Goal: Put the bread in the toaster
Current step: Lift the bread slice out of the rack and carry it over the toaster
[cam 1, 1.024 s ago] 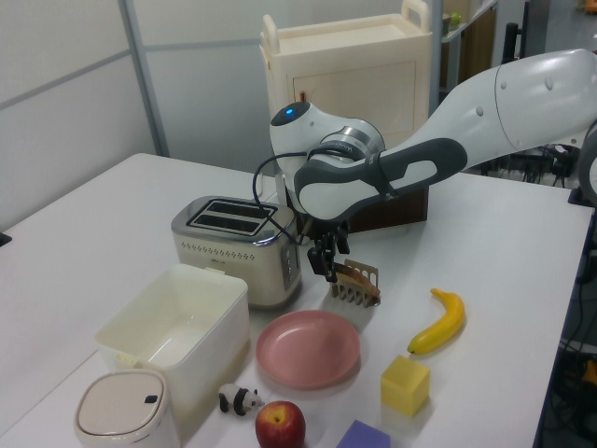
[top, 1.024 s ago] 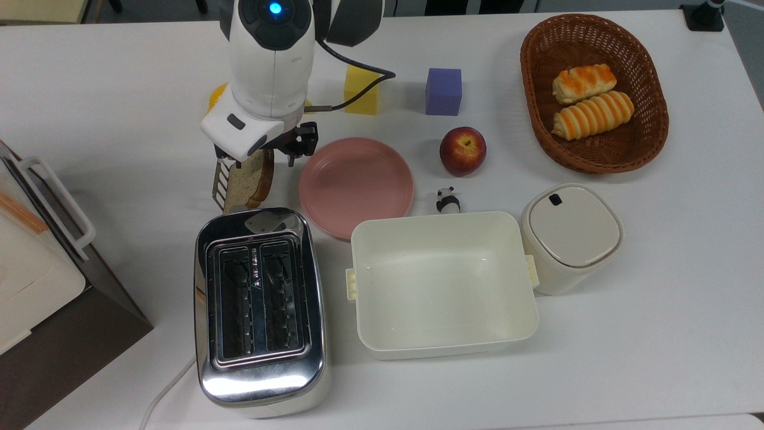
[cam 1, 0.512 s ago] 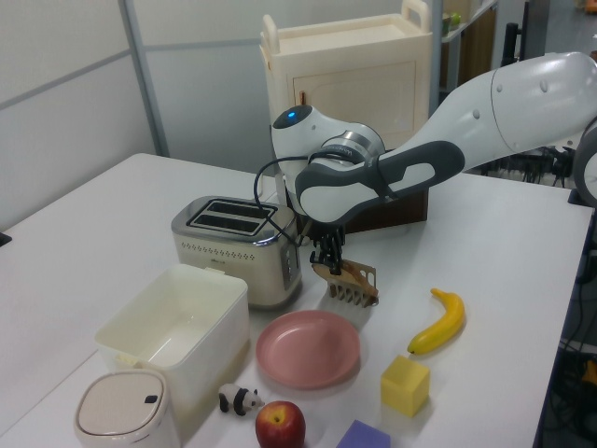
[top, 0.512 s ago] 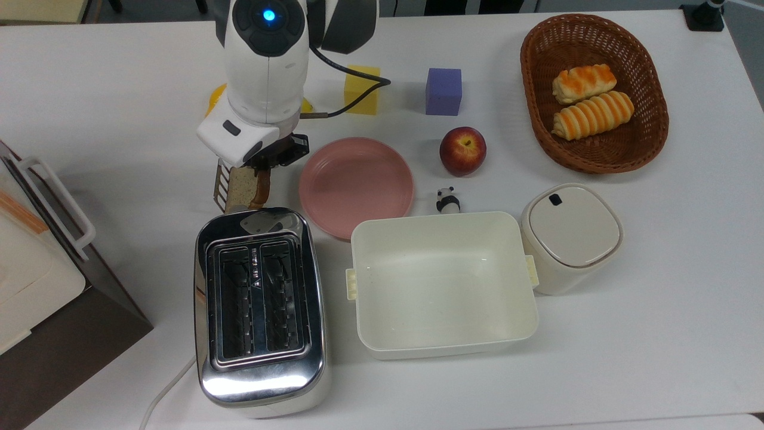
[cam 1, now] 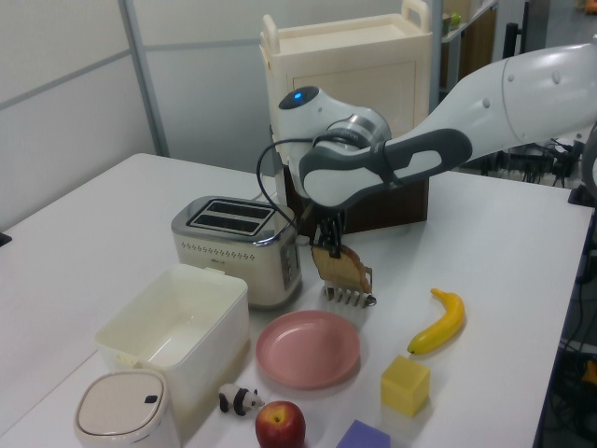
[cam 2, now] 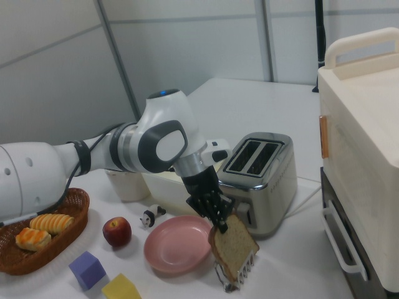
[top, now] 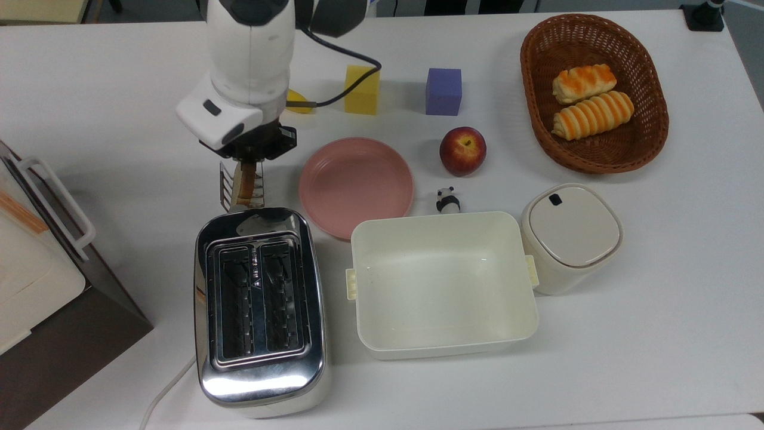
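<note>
The bread (cam 2: 235, 247), a tan slice with a darker crust, stands upright with my gripper (cam 2: 219, 229) shut on its top edge. Its lower edge is still in the small wire toast rack (cam 2: 235, 277). In the top view the bread (top: 245, 182) is seen edge-on in the rack (top: 242, 190), under the gripper (top: 248, 162). The chrome two-slot toaster (top: 259, 310) stands just below the rack in the top view, both slots empty. In the left view the gripper (cam 1: 329, 250) holds the bread (cam 1: 340, 268) to the right of the toaster (cam 1: 238, 245).
A pink plate (top: 356, 184) lies beside the rack, and a cream tub (top: 443, 283) stands by the toaster. An apple (top: 462, 150), panda figure (top: 447, 200), lidded canister (top: 572, 236), yellow cube (top: 362, 89), purple cube (top: 444, 91), basket (top: 537, 107) with two rolls and banana (cam 1: 440, 322) surround them. A cabinet (top: 36, 275) stands at the top view's left.
The gripper shut on the slice and barely moved. The bread went from leaning in the rack to being held upright, its lower edge still in it.
</note>
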